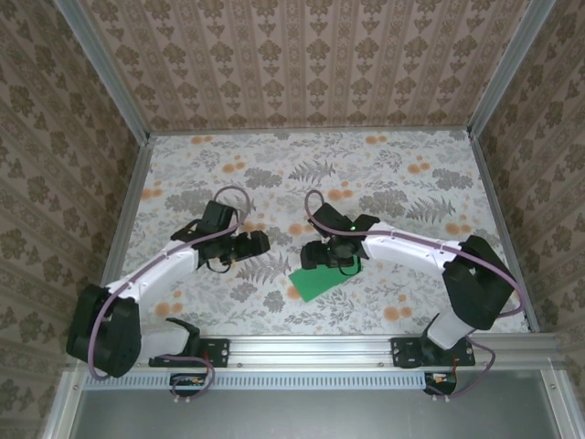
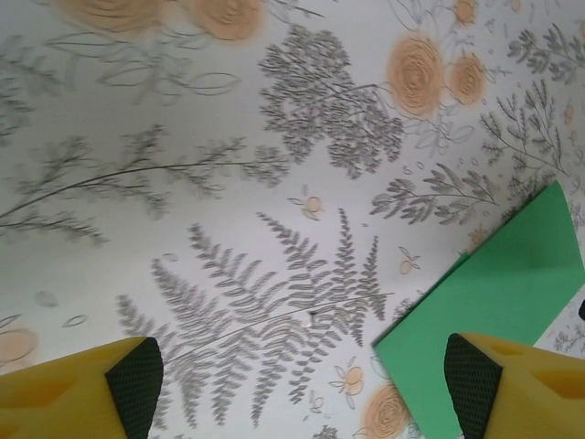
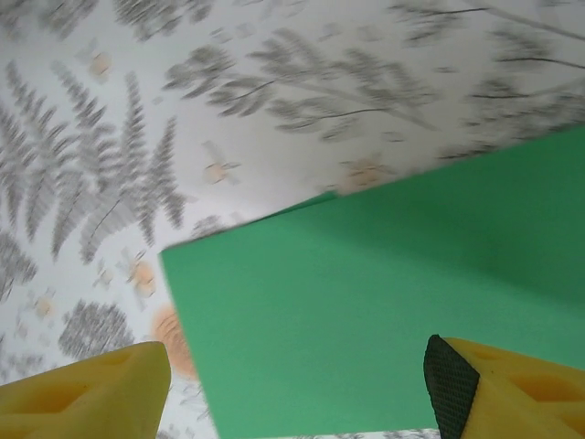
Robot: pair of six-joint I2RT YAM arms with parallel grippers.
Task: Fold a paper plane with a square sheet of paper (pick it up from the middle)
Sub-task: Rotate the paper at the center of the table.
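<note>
Right end effector (image 3: 300, 366) stands wide above edge of green paper (image 3: 366, 293).

Bright, even light is casting only soft shadows, while blur is smearing the prints on the tablecloth (image 2: 137, 174) in both wrist views.

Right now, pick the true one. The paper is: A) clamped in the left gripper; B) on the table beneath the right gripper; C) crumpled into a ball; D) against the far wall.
B: the paper lies flat on the table just under the right gripper, whose open fingers straddle it, while the left gripper stands open beside it.
</note>
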